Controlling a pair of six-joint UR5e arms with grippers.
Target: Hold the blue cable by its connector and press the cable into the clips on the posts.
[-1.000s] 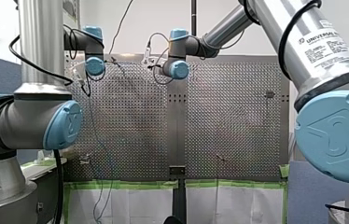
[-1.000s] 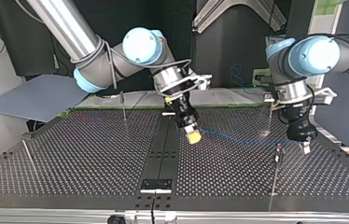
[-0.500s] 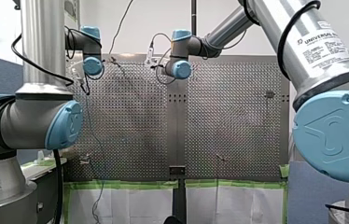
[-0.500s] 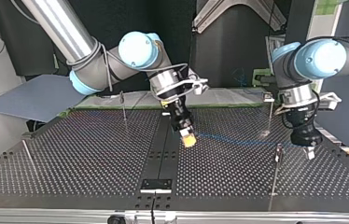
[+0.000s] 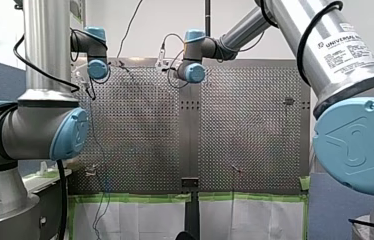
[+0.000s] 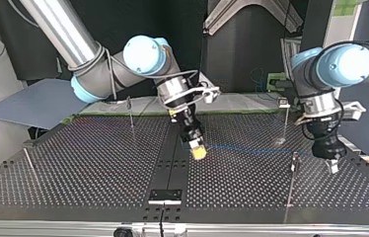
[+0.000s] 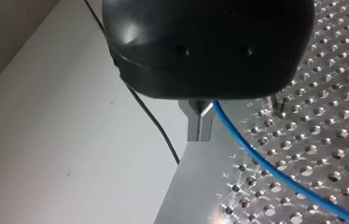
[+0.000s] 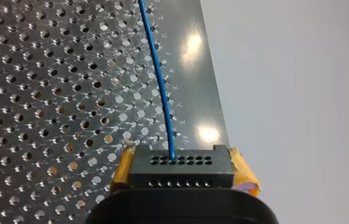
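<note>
Top view, clips on posts (image 6: 290, 187): too small for us to make out. Our right tool (image 6: 199, 152): yellow pads (image 8: 243, 172) clamped on black connector (image 8: 182, 169). Blue cable (image 8: 159, 84): thin, leaves connector over worktop (image 6: 98, 163). Our left tool (image 7: 199, 133): metal fingertips (image 7: 193, 130) together, cable just beside.

My left hand (image 6: 333, 167) and right hand (image 6: 199, 154) nearer the top view's camera

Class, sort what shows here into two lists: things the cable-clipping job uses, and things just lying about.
In use: blue cable, connector, posts, right gripper, left gripper.
Lying about: grey sheet, green tape, black wire.
</note>
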